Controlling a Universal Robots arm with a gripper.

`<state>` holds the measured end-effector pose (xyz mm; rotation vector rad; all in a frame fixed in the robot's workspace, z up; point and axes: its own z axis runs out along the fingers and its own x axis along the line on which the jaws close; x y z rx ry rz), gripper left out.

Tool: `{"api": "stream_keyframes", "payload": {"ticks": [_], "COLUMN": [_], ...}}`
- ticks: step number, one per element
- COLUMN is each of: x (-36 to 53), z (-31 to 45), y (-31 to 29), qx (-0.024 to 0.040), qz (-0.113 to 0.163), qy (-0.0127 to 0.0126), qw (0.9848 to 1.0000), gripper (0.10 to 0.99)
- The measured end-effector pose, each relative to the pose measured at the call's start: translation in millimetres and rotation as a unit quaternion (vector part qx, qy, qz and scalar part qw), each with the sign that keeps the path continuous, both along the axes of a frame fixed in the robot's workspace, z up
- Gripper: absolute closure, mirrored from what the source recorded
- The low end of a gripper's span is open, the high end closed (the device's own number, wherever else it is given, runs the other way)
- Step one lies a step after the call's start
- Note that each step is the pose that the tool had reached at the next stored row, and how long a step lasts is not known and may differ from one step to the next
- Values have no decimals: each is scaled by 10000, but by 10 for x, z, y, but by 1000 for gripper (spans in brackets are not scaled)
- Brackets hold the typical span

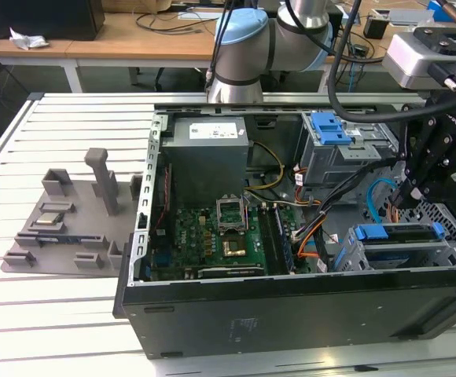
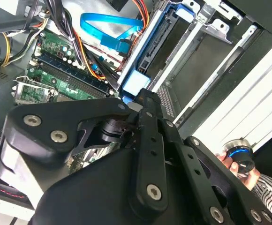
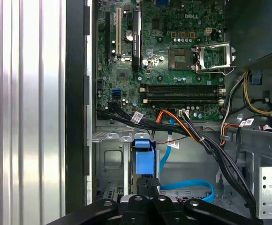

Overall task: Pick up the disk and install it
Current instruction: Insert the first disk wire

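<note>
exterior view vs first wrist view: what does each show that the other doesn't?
Exterior only: the grey fixture tray on the slatted table, the silver power supply and the arm's base. First wrist only: a close look at the blue tab just ahead of the hand. Shared: the motherboard and its empty CPU socket.

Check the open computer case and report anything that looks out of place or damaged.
Nothing looks damaged. The computer case lies open, its processor socket unlatched and bare. The claw hangs over the blue-railed disk in its bay.
</note>
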<state>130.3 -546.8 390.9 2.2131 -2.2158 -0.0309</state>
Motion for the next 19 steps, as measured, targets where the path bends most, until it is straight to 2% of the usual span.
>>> {"api": "stream_keyframes", "payload": {"ticks": [1, 3, 5, 7, 8, 12, 15, 16, 19], "x": [19, 179, 275, 395, 459, 519, 567, 591, 609], "z": [-1, -2, -7, -12, -18, -75, -172, -218, -269], "y": [-1, 16, 41, 109, 172, 366, 556, 596, 612], "qx": [1, 0, -1, -2, -1, -1, -1, -3, -3], "qz": [0, -1, 0, 0, 0, 0, 0, 0, 0], "qy": [0, 16, 25, 31, 32, 39, 44, 46, 51], "qw": [10000, 10000, 10000, 10000, 10000, 10000, 10000, 10000, 10000], "gripper": [980, 980, 980, 980, 980, 980, 980, 980, 980]}}
